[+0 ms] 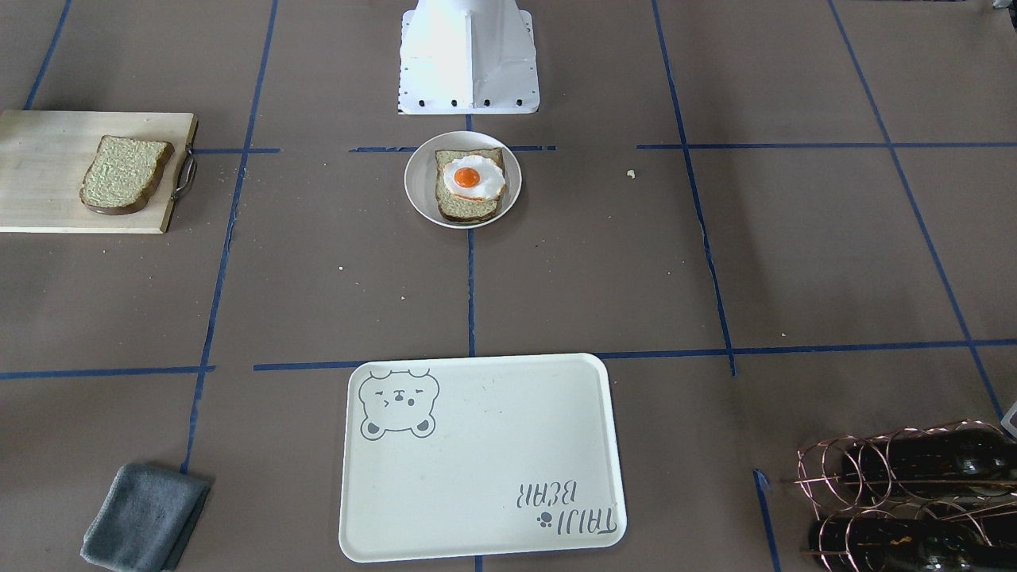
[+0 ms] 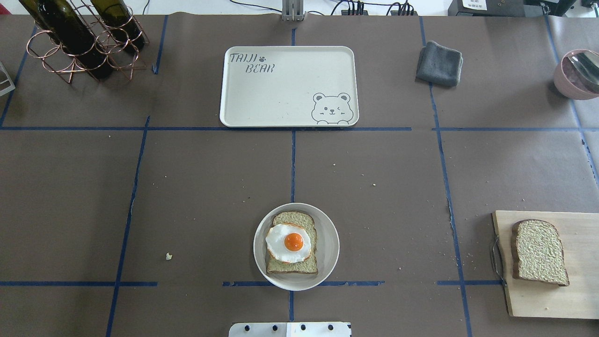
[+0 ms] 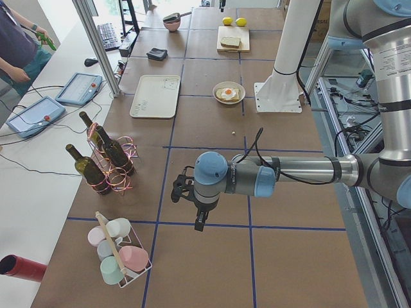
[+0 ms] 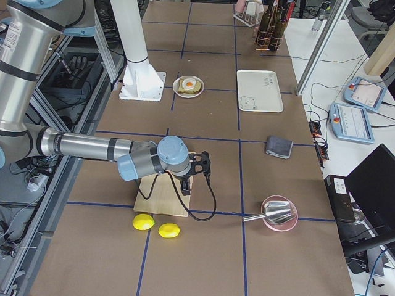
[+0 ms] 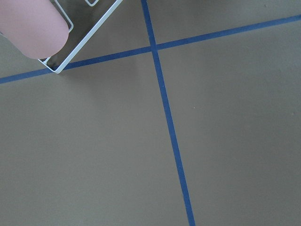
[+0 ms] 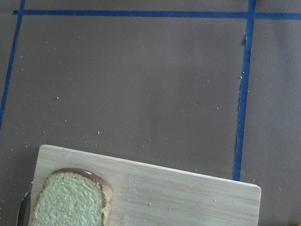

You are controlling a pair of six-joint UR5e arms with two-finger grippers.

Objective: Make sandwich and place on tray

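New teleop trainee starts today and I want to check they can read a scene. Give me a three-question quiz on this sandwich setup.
1. True or false: the plate already sits on the tray.
2. Where does the bare bread slice lie? A. on the tray B. on the cutting board C. on the plate
3. Fill in: on the plate, the fried egg rests on a ___.
Key: 1 false; 2 B; 3 bread slice.

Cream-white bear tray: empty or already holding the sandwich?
Empty. The cream-white plastic tray bears only its printed drawing and lettering; the round white plate with bread slice and fried egg sits apart on the table.
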